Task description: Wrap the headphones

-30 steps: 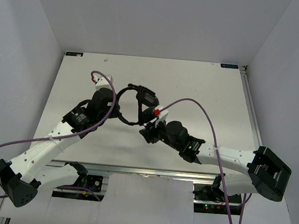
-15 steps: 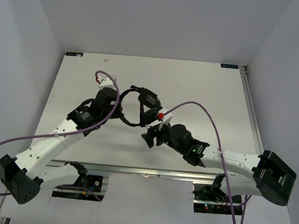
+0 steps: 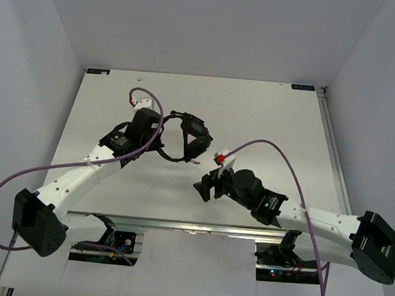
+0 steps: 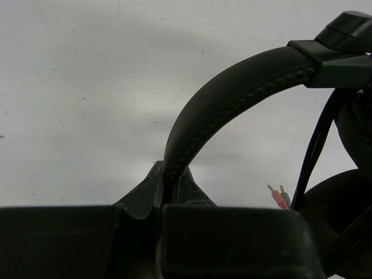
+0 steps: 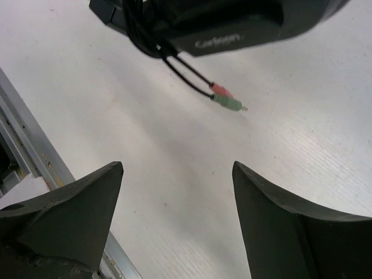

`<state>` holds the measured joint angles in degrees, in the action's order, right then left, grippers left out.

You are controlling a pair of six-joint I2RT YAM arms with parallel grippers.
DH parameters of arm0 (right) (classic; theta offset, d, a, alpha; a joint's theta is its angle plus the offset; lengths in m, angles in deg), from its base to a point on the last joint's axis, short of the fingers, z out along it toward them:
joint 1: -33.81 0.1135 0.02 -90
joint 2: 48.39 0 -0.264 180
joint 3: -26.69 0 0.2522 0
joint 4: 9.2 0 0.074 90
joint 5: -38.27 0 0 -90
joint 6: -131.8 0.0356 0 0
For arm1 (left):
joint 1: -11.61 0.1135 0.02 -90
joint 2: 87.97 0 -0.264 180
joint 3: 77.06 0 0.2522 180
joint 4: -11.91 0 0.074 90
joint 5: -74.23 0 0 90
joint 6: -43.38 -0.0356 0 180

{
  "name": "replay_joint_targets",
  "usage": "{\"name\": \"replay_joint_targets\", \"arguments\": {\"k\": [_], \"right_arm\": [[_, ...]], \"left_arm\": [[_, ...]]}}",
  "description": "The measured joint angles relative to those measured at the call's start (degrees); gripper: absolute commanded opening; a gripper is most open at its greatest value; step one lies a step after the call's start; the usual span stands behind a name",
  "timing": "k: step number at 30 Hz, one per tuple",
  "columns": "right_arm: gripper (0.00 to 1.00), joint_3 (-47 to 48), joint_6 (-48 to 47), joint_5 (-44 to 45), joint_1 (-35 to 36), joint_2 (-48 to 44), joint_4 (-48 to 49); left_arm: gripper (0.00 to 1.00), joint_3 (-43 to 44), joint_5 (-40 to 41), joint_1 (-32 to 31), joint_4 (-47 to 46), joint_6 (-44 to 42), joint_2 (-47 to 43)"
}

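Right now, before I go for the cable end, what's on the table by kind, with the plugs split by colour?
headphones: 1
pink plug: 1
green plug: 1
Total: 3

L hand (image 4: 170,181) clamped tight, arm stretched fwd; R hand (image 5: 177,167) wide open.

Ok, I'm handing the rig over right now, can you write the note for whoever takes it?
Grip: left pincer shut on the headband; right pincer open, empty, hovering short of the plugs.
Where: headphones at mid table.
Done: cable looks mostly gathered at the headphones.
Left: the plugs hang loose; probably tuck them in, then release.
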<state>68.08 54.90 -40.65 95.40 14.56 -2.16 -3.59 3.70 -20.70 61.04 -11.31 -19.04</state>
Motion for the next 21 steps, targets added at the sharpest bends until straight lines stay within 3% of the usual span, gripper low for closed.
{"name": "replay_joint_targets", "arguments": {"k": [8, 11, 13, 16, 21], "right_arm": [[0.82, -1.7, 1.5, 3.8, 0.0, -3.5, -3.2], [0.63, -3.2, 1.1, 4.8, -0.3, -3.9, -1.6], [0.56, -3.9, 0.5, 4.0, -1.5, -3.0, 0.4], [0.49, -3.0, 0.2, 0.9, -4.8, 1.7, 3.1], [0.48, 0.2, 1.0, -4.0, -9.1, 9.2, 5.2]], "left_arm": [[0.00, 1.2, -2.2, 8.1, -0.8, -0.6, 4.1], [0.00, 2.0, -4.4, 11.5, -1.5, -0.8, 6.1], [0.00, 2.1, -5.4, 13.3, -1.6, -0.9, 6.6], [0.00, 2.1, -5.7, 15.3, -1.7, -1.2, 6.7], [0.00, 2.4, -6.1, 18.8, -3.0, -2.1, 7.5]]}}
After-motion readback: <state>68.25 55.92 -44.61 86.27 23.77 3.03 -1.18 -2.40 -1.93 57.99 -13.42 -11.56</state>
